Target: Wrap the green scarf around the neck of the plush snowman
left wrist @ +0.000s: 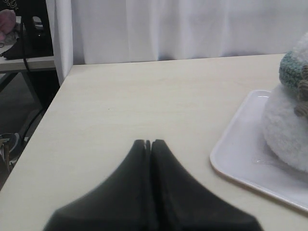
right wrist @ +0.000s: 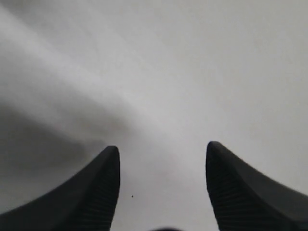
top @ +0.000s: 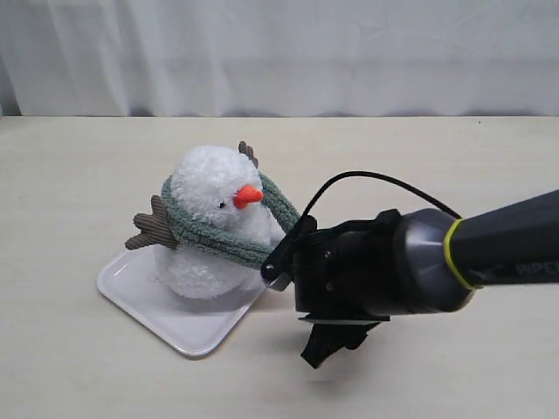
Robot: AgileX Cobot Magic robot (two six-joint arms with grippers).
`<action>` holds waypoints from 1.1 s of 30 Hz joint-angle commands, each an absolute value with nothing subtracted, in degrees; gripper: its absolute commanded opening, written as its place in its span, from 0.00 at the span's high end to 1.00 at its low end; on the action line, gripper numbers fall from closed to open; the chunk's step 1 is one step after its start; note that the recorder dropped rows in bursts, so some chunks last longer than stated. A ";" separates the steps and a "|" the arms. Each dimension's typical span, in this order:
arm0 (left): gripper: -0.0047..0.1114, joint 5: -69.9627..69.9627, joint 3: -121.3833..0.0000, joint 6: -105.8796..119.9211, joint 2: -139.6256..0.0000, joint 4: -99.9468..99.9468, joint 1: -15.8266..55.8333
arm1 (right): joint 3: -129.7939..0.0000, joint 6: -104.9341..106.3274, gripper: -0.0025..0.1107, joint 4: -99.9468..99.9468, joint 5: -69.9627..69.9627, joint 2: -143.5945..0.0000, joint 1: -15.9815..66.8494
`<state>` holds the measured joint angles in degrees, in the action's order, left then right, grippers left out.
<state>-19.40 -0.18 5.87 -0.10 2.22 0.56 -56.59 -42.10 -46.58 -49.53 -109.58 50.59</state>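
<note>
The plush snowman (top: 205,223) stands upright on a white tray (top: 188,333), its orange nose turned to the right. The green scarf (top: 218,236) lies looped around its neck, one end hanging down its right side. My right gripper (top: 314,356) points down at the table just off the tray's near right corner; in the right wrist view this gripper (right wrist: 162,150) is open, with only bare table between the fingers. My left gripper (left wrist: 148,141) is shut and empty, well above the table, apart from the tray (left wrist: 240,154), the snowman (left wrist: 286,139) and the scarf (left wrist: 291,70).
A white curtain (top: 279,52) hangs behind the table's far edge. The right arm's black cable (top: 367,179) arcs above the wrist, close to the snowman. In the left wrist view the table's side edge (left wrist: 43,139) drops off to floor and clutter.
</note>
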 commanded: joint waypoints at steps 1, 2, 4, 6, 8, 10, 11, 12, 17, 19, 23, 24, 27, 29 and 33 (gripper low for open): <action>0.96 -18.58 0.00 5.95 0.00 2.26 0.72 | -55.26 -43.54 0.52 -47.41 -42.52 -109.01 45.39; 0.96 -18.58 0.00 5.95 0.00 2.26 0.72 | -55.13 -43.80 0.52 -47.28 -40.45 -108.92 44.40; 0.96 -18.58 0.00 5.95 0.00 2.26 0.72 | -55.13 -44.30 0.52 -47.15 -36.28 -108.16 41.94; 0.96 -18.58 0.00 5.95 0.00 2.26 0.72 | -55.13 -44.60 0.52 -47.15 -32.55 -107.19 39.51; 0.96 -18.58 0.00 5.95 0.00 2.26 0.72 | -55.13 -45.05 0.52 -47.15 -29.48 -106.02 37.30; 0.96 -18.58 0.00 5.95 0.00 2.26 0.72 | -55.13 -43.98 0.52 -46.93 -24.62 -104.08 34.62; 0.96 -18.58 0.00 5.95 0.00 2.26 0.72 | -55.13 -41.10 0.52 -44.95 -20.25 -103.21 33.68; 0.96 -18.58 0.00 5.95 0.00 2.26 0.72 | -55.13 -38.87 0.52 -43.08 -18.28 -102.93 33.50; 0.96 -18.43 0.00 5.95 0.00 2.14 0.72 | -55.13 -25.59 0.52 -32.29 -8.76 -102.56 33.50; 0.96 -18.43 0.00 5.95 0.00 2.14 0.72 | -55.13 -25.71 0.52 -30.59 -5.08 -102.56 33.50; 0.96 -18.43 0.00 5.95 0.00 2.14 0.72 | -55.13 -25.71 0.52 -32.23 1.52 -103.66 33.50; 0.96 -18.43 0.00 5.95 0.00 2.14 0.72 | -55.13 -25.71 0.52 -32.55 2.15 -104.13 33.50; 0.96 -18.43 0.00 5.95 0.00 2.14 0.72 | -55.13 -25.71 0.52 -34.27 1.78 -106.42 33.50; 0.96 -18.43 0.00 5.95 0.00 2.14 0.72 | -55.13 -25.71 0.52 -34.27 1.14 -107.48 33.50; 0.96 -18.43 0.00 5.95 0.00 2.14 0.72 | -55.13 -25.71 0.71 -34.27 3.21 -107.97 33.50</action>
<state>-19.40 -0.18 5.87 -0.10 2.22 0.56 -55.36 -26.21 -33.89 1.47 -107.98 33.81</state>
